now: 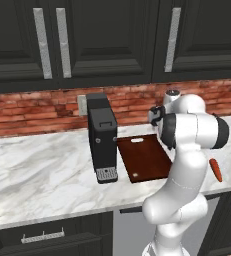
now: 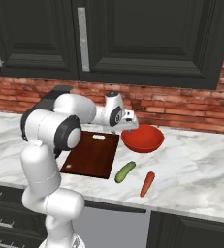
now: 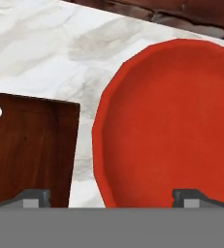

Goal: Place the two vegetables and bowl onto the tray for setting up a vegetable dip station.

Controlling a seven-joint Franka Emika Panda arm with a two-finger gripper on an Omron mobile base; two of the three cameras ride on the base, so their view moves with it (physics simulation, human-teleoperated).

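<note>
Right base view, sweeping left to right: the tray (image 2: 91,155) lies flat on the marble bench (image 2: 196,160), nothing on it, pale handle slot at its far end. Just past its far right corner the gripper (image 2: 131,127) hangs with jaws spread wide, holding nothing, right over the near-left rim of the bowl (image 2: 143,138). The bowl sits on the bench, just beside the tray. Closer to the bench's front edge lies the cucumber (image 2: 124,172), then the carrot (image 2: 147,184) to its right, apart from each other. Hand view shows tray (image 3: 28,150) left, bowl (image 3: 171,126) right, marble between.
</note>
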